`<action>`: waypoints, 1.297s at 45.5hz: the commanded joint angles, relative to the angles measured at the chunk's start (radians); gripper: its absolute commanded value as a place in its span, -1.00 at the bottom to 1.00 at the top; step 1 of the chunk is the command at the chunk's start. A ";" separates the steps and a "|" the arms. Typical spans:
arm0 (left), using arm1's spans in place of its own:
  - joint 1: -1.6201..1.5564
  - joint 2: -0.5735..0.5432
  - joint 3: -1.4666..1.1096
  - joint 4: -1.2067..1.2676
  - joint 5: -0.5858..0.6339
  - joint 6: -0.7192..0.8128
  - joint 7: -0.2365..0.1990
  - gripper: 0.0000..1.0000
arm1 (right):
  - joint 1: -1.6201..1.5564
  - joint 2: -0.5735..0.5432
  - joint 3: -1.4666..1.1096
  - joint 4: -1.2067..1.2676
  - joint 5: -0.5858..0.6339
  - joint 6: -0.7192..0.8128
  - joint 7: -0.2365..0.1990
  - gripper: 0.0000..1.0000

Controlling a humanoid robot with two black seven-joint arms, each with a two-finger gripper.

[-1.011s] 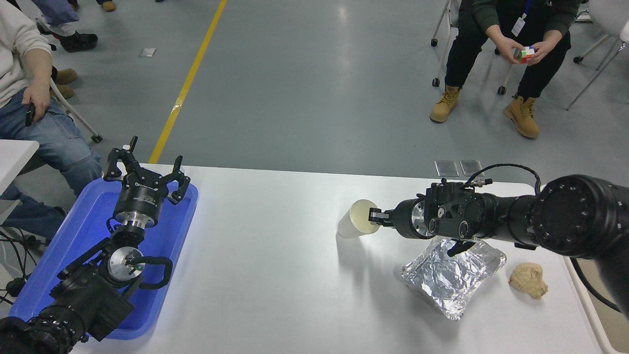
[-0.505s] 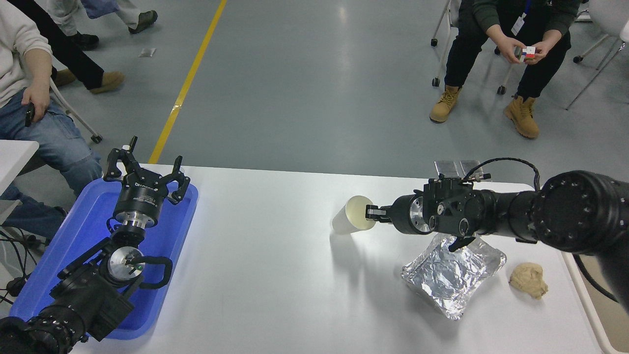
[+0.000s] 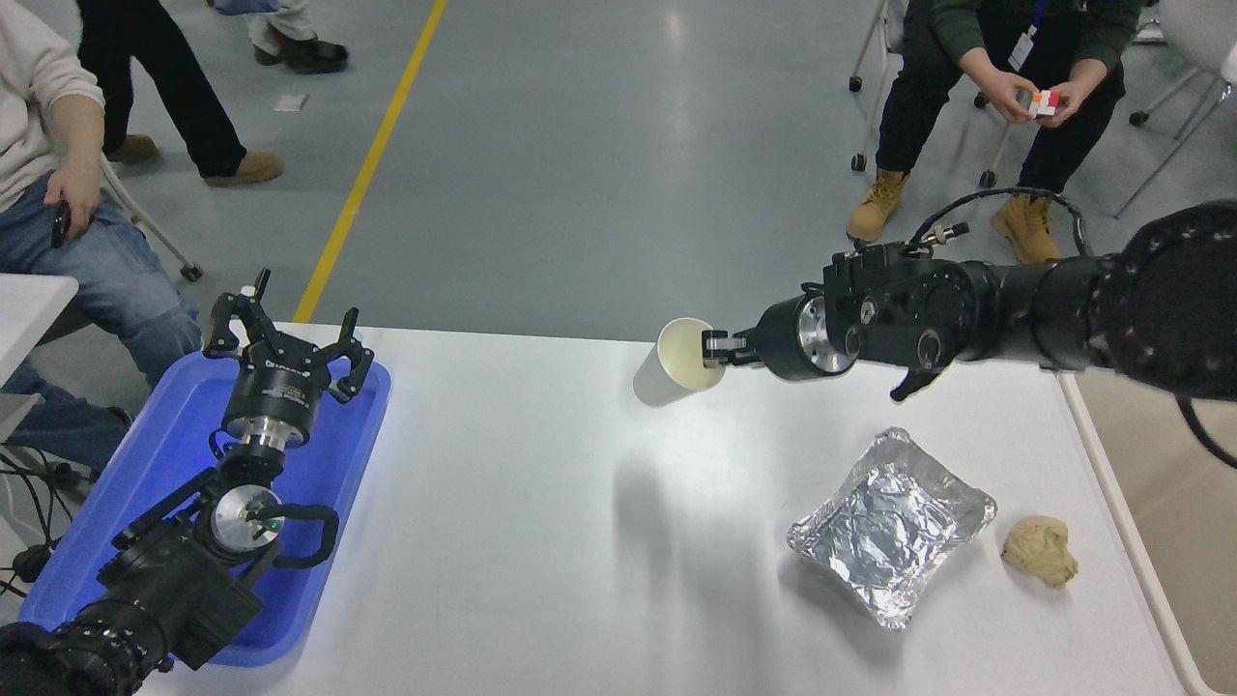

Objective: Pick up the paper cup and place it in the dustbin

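Now my right end effector [image 3: 717, 348] is pinching the paper cup [image 3: 679, 361] by its rim, clear of the worktop [image 3: 541, 541]. It is looking light and crushable, so I am judging a gentle rim hold best.

A matt white table [image 3: 541, 541] with a smooth, faintly reflective top. At 9 o'clock, a glossy blue plastic tray [image 3: 159, 454]. Over it, the left gripper [image 3: 287, 340], matt black with a brushed metal collar. At 1 o'clock, a smooth paper cup [image 3: 679, 360], white outside, cream inside, pinched at its rim by the right gripper [image 3: 717, 348], black with a shiny metal ring. At 4 o'clock, a crinkled, shiny silver foil tray [image 3: 891, 527] and a rough, crumpled tan lump [image 3: 1039, 548].
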 commanded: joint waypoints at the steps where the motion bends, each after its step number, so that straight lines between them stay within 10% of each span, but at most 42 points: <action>1: 0.001 0.001 0.000 0.001 0.000 0.000 0.000 1.00 | 0.185 -0.092 -0.037 0.058 -0.002 0.121 0.000 -1.00; 30: 0.001 0.001 0.000 0.001 0.000 0.000 0.000 1.00 | 0.483 -0.284 -0.109 0.054 -0.095 0.409 0.000 -1.00; 59: 0.001 -0.001 0.000 0.001 0.000 0.000 0.000 1.00 | 0.325 -0.345 -0.365 -0.018 -0.061 0.181 -0.012 -1.00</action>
